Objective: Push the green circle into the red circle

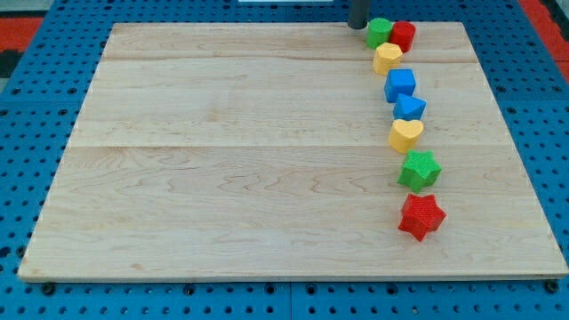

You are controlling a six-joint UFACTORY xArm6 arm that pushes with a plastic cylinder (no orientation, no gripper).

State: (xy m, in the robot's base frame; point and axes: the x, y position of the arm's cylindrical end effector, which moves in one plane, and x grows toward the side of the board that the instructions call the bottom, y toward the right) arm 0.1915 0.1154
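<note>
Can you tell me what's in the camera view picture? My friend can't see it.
At the view's top right of a wooden board, my tip sits just left of a green circle that touches a red circle. Below them, a crooked line runs down: yellow block, blue cube, smaller blue block, yellow heart, green star, red star.

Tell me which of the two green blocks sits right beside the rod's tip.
The green circle at the view's top, touching the red circle; my tip is just to its left. The green star lies far lower.
</note>
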